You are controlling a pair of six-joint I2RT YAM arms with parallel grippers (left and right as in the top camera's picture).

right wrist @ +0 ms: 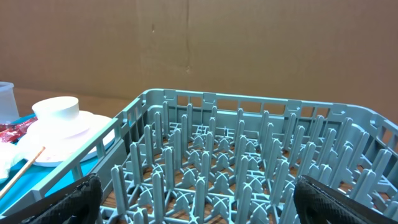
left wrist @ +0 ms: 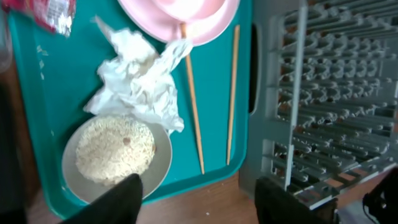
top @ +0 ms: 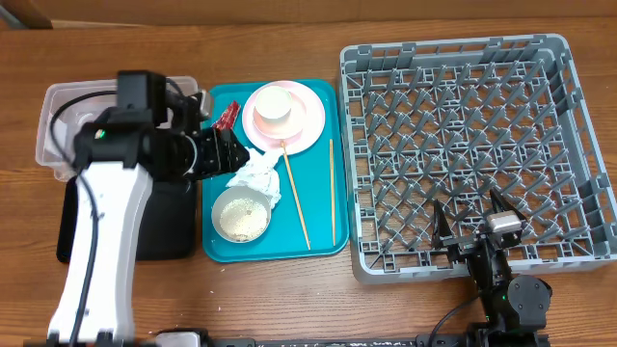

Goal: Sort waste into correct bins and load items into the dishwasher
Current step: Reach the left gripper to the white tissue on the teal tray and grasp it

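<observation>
Worktop (top: 289,299): wood-grain, satin brown. Serving tray (top: 316,207): smooth teal plastic. Dish rack (top: 453,50): matt grey moulded plastic. Napkin (top: 258,173): crumpled white paper. Chopsticks (top: 332,193): bare pale wood. Plate (top: 310,123): smooth, glossy pink. Tub (top: 53,116): clear plastic. Sauce packet (top: 227,116): shiny red film.

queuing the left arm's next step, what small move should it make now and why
Probably ease the left gripper forward and down onto the crumpled napkin, then close. Its fingers stand apart and empty over the teal tray, and the napkin lies just ahead, between the pink plate and the bowl of rice.
</observation>
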